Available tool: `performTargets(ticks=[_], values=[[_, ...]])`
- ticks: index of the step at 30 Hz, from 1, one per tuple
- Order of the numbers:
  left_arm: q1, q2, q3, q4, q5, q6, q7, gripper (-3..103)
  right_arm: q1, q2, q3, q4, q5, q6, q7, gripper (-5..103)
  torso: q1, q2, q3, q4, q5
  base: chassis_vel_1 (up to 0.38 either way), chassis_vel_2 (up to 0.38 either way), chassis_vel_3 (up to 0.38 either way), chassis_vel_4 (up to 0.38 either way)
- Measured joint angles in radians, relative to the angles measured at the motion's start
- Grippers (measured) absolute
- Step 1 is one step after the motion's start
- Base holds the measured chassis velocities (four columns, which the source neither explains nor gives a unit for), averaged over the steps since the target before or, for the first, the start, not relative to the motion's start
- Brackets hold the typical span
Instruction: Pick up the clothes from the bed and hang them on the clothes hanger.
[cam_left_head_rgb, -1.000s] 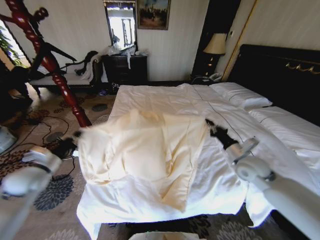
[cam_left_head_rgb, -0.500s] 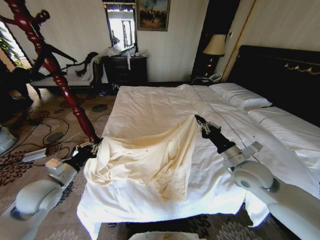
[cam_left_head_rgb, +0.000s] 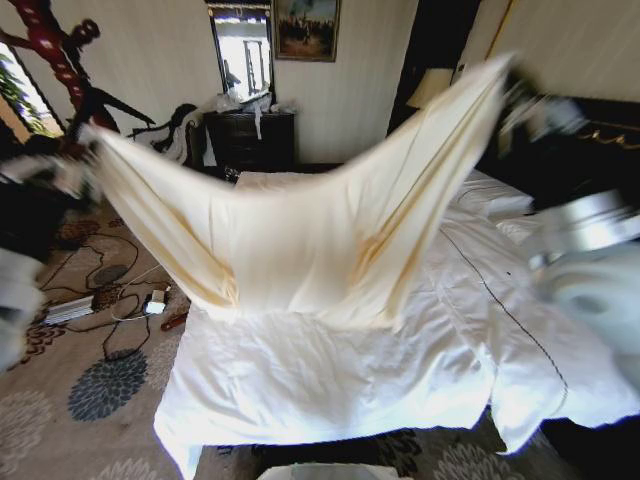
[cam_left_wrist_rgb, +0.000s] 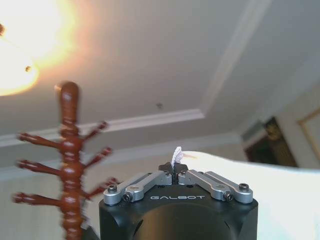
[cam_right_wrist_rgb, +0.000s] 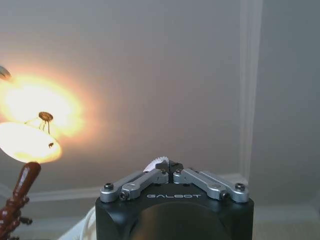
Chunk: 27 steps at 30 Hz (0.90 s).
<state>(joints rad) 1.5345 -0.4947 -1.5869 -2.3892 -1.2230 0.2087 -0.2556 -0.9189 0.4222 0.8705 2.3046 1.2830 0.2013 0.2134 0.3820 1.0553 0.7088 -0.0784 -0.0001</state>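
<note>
The top (cam_left_head_rgb: 300, 240) is up in the air over the bed (cam_left_head_rgb: 330, 370), stretched wide like a soft yellow sheet that sags in the middle. Its low edge hangs close to the bed's wrinkly white sheets. The left gripper (cam_left_wrist_rgb: 173, 169) pinches one corner, fingers squeezed together on a small tuft of cloth, high up beside the red-brown wooden coat stand (cam_left_wrist_rgb: 70, 160). The right gripper (cam_right_wrist_rgb: 167, 167) pinches the other corner the same way, high above the bed near its dark headboard (cam_left_head_rgb: 590, 150), and a bit of cloth pokes out between its fingers. A round lamp (cam_right_wrist_rgb: 27, 137) glows on the ceiling. White pillows (cam_left_head_rgb: 490, 195) lie by the headboard.
</note>
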Motion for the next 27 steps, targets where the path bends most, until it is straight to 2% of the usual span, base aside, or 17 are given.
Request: performTargets(ticks=[2,3,4,5,6,7,8,9,10,11,13,15,17,21,22,24,27], values=[[0.005,-0.034,-0.038,0.020,-0.005,0.020,-0.011,0,-0.027,0.046,0.039,0.002,-0.037,-0.001,-0.045,0,0.000,0.000,0.000,-0.0001,0.0006,0.000,0.000,0.000,0.000],[0.012,-0.073,-0.038,0.028,0.011,0.032,-0.012,0,-0.044,0.087,0.049,0.001,-0.063,0.001,-0.071,0,0.000,0.000,0.000,0.0001,0.0006,0.000,0.000,0.000,0.000],[0.019,-0.150,-0.006,0.033,0.058,0.039,-0.005,0,-0.066,0.171,0.049,-0.008,-0.101,0.007,-0.112,0,0.000,0.000,0.000,0.0010,-0.0006,0.000,0.000,0.000,0.000],[0.020,-0.196,0.019,0.031,0.086,0.040,0.002,0,-0.072,0.216,0.041,-0.016,-0.120,0.010,-0.130,0,0.000,0.000,0.000,0.0008,-0.0005,0.000,0.000,0.000,0.000],[0.018,-0.246,0.048,0.025,0.110,0.037,0.009,0,-0.076,0.260,0.027,-0.026,-0.138,0.011,-0.144,0,0.000,0.000,0.000,0.0007,-0.0001,0.000,0.000,0.000,0.000],[0.018,-0.246,0.048,0.025,0.110,0.037,0.009,0,-0.076,0.260,0.027,-0.026,-0.138,0.011,-0.144,0,0.000,0.000,0.000,0.0007,-0.0001,0.000,0.000,0.000,0.000],[0.015,-0.297,0.080,0.014,0.128,0.036,0.013,0,-0.077,0.294,0.011,-0.034,-0.152,0.012,-0.150,0,0.000,0.000,0.000,0.0010,0.0000,0.000,0.000,0.000,0.000],[0.001,-0.384,0.143,-0.008,0.150,0.033,0.016,0,-0.081,0.352,-0.025,-0.049,-0.175,0.011,-0.154,0,0.000,0.000,0.000,0.0013,-0.0002,0.000,0.000,0.000,0.000],[-0.010,-0.429,0.181,-0.024,0.159,0.033,0.016,0,-0.087,0.378,-0.043,-0.055,-0.186,0.009,-0.154,0,0.000,0.000,0.000,0.0010,0.0000,0.000,0.000,0.000,0.000],[-0.010,-0.429,0.181,-0.024,0.159,0.033,0.016,0,-0.087,0.378,-0.043,-0.055,-0.186,0.009,-0.154,0,0.000,0.000,0.000,0.0010,0.0000,0.000,0.000,0.000,0.000],[-0.023,-0.492,0.251,-0.059,0.179,0.037,0.023,0,-0.108,0.397,-0.076,-0.050,-0.192,-0.003,-0.133,0,0.000,0.000,0.000,0.0003,0.0000,0.000,0.000,0.000,0.000],[-0.023,-0.500,0.267,-0.070,0.184,0.039,0.028,-1,-0.118,0.396,-0.086,-0.041,-0.192,-0.008,-0.125,0,0.000,0.000,0.000,0.0003,0.0000,0.000,0.000,0.000,0.000],[-0.014,-0.501,0.292,-0.096,0.189,0.040,0.038,3,-0.156,0.377,-0.113,-0.007,-0.202,-0.025,-0.114,0,0.000,0.000,0.000,0.0002,0.0004,0.000,0.000,0.000,0.000],[-0.013,-0.486,0.296,-0.109,0.143,0.041,0.032,1,-0.188,0.364,-0.134,0.039,-0.217,-0.051,-0.113,0,0.000,0.000,0.000,0.0004,0.0003,0.000,0.000,0.000,0.000],[-0.021,-0.473,0.284,-0.109,0.094,0.046,0.023,0,-0.191,0.359,-0.135,0.069,-0.201,-0.065,-0.117,0,0.000,0.000,0.000,0.0003,0.0000,0.000,0.000,0.000,0.000],[-0.029,-0.459,0.268,-0.109,0.050,0.051,0.020,0,-0.188,0.352,-0.128,0.093,-0.157,-0.068,-0.137,0,0.000,0.000,0.000,0.0004,0.0001,0.000,0.000,0.000,0.000],[-0.033,-0.459,0.281,-0.109,0.046,0.052,0.021,0,-0.192,0.347,-0.127,0.094,-0.135,-0.067,-0.148,0,0.000,0.000,0.000,0.0007,0.0000,0.000,0.000,0.000,0.000]])
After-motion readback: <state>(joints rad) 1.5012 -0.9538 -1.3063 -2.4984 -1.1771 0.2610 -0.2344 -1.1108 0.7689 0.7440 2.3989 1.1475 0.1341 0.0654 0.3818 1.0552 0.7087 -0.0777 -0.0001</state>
